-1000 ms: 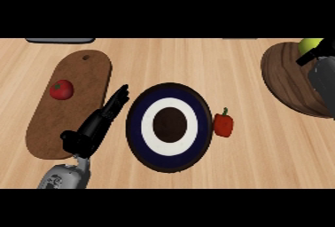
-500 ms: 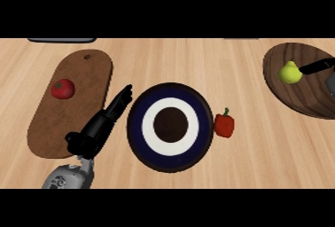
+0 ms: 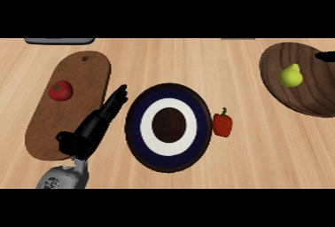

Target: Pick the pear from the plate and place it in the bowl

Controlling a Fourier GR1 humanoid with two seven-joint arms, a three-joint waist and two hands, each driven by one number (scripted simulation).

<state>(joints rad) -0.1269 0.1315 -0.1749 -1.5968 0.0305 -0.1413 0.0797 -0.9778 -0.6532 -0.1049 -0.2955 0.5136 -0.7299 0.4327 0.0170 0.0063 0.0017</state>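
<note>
The left hand (image 3: pixel 88 133) lies low at the left of the head view, its fingers (image 3: pixel 114 101) straight and relaxed, holding nothing, stretched up along the gap between the cutting board (image 3: pixel 82 84) and the plate (image 3: pixel 141 133). It looks like a resting pose, kept out of the way of the work on the other side. Of the right hand only a small dark sliver shows at the right edge, above the bowl (image 3: pixel 288 95), and whether its fingers are spread or curled cannot be told from so little.

The pear (image 3: pixel 292 75) sits inside the wooden bowl, yellow-green, stem end up, resting on the inner slope toward the left. Nothing visibly touches it. Judging by that, the placing step looks done, and what remains is only for the right arm to clear off.

The plate, dark blue at the rim with a white ring and a brown centre, carries nothing. Just beside its right rim a red bell pepper (image 3: pixel 222 124) lies on the counter (image 3: pixel 196 57), close to the plate but seemingly not on it. A tomato (image 3: pixel 60 90) sits on the brown cutting board at the left, well apart from the bowl.

The counter is pale wood with the grain running up and down the view. At the top left edge a grey object (image 3: pixel 59 41) shows in part; what it is cannot be told
</note>
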